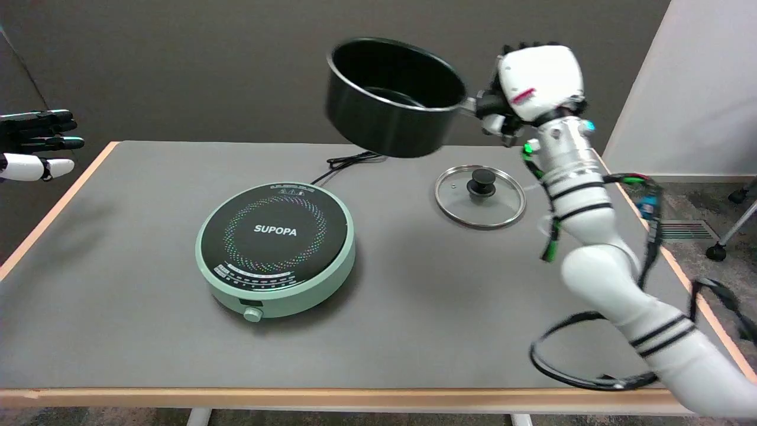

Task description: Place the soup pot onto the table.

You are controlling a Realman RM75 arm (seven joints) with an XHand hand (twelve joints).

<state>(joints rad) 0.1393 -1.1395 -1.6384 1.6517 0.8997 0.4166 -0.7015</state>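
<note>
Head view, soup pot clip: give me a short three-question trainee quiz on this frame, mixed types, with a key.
1. True or false: the black soup pot rests on the mint-green round induction cooker.
2. What grips the pot's handle? A) the white right hand B) the idle left hand C) nothing
3. Fill in: the round glass lid with a black knob lies on the grey ____.

Key: 1 false, the pot is held in the air, tilted; 2 A; 3 table.
</note>
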